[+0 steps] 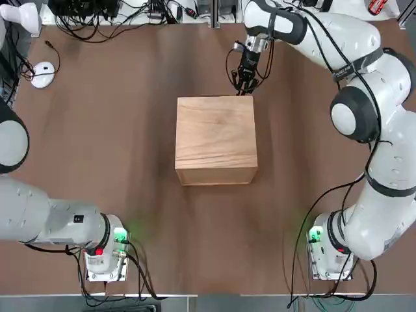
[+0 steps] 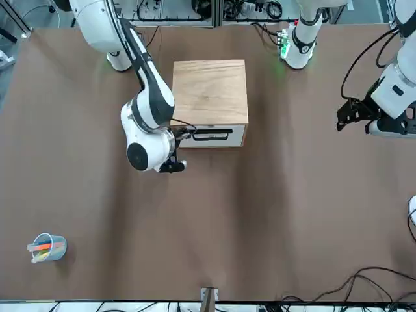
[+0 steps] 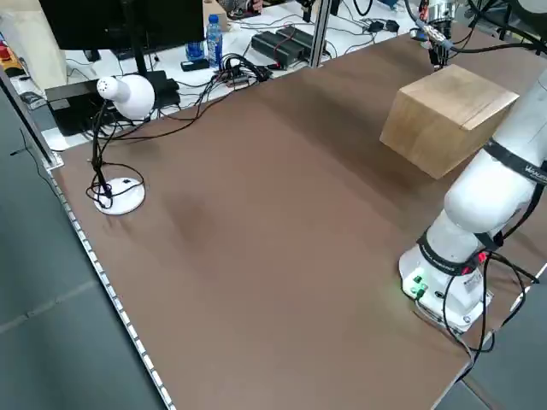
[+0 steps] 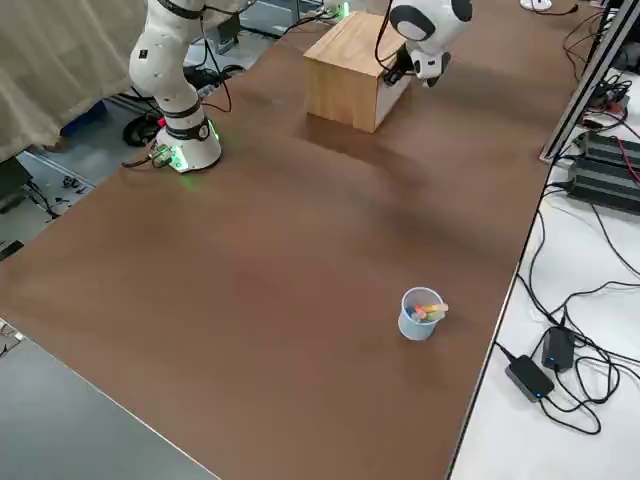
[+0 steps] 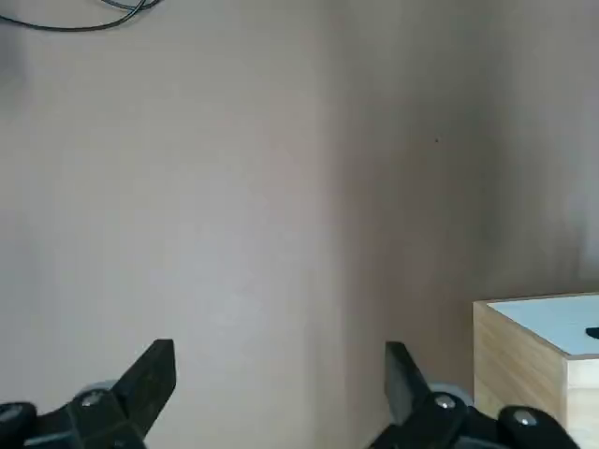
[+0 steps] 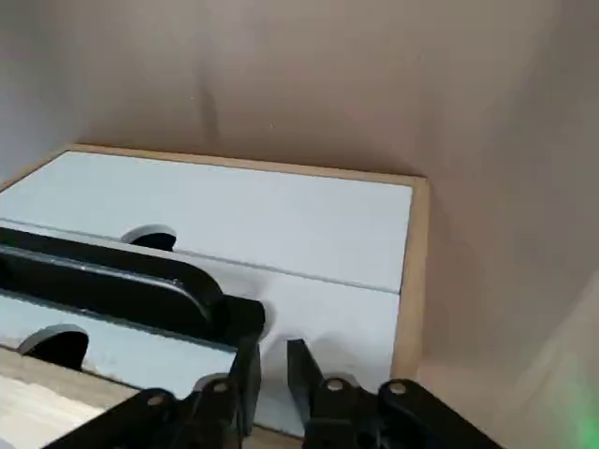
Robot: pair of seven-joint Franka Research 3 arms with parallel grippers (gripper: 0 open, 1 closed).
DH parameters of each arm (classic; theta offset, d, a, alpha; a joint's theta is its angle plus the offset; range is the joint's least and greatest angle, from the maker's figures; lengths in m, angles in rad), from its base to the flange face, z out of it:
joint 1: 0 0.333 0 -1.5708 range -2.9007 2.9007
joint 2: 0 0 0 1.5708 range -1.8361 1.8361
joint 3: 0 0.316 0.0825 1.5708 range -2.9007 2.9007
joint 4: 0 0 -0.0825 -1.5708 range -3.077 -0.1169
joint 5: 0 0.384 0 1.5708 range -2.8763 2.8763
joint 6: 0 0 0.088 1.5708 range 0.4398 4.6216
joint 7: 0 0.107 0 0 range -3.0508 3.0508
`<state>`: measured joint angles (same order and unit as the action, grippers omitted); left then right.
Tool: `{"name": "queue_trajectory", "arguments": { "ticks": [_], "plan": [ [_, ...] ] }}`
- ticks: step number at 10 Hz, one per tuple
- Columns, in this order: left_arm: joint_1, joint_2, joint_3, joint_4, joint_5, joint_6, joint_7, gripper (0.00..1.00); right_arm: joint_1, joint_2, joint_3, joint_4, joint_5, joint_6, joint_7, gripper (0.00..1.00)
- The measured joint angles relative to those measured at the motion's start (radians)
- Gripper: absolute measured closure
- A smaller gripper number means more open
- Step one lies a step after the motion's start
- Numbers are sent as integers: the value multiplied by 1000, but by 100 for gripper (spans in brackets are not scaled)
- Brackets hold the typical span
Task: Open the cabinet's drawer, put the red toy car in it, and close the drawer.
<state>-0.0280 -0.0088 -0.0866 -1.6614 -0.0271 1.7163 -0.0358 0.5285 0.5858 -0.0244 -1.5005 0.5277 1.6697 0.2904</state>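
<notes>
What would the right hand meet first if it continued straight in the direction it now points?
Probably the drawer: the right hand hangs just above its pale front, beside the black handle. The remaining gap is hard to judge.

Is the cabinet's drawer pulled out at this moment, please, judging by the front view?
No, the drawer sits flush in the front of the cabinet, with its dark handle level with the face and no tray showing.

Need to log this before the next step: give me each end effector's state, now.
Left end effector: open, holding nothing, parked over bare table.
Right end effector: at the drawer front beside the black handle, fingers slightly parted, gripping nothing.
</notes>
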Motion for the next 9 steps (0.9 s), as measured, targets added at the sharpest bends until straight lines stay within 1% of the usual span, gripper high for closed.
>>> {"name": "queue_trajectory", "arguments": {
  "ticks": [2, 5, 7, 8, 9],
  "plan": [
    [0, 0, 0, 0, 0, 0, 0, 1, -16, -4, -10, 26, -49, 0, -6, 46],
    [0, 0, 0, 2, 0, 0, 0, 1, -91, -8, -20, 112, -112, 24, -7, 1],
    [0, 0, 0, 3, 0, 0, 0, 1, -166, -10, -50, 160, -164, 35, -12, 0],
    [0, 0, 0, 3, 0, 0, 0, 1, -200, -11, -63, 190, -221, 34, -20, 0],
    [0, 0, 0, 3, 0, 0, 0, 1, -228, -13, -70, 223, -309, 33, -23, 0]
  ]
}}
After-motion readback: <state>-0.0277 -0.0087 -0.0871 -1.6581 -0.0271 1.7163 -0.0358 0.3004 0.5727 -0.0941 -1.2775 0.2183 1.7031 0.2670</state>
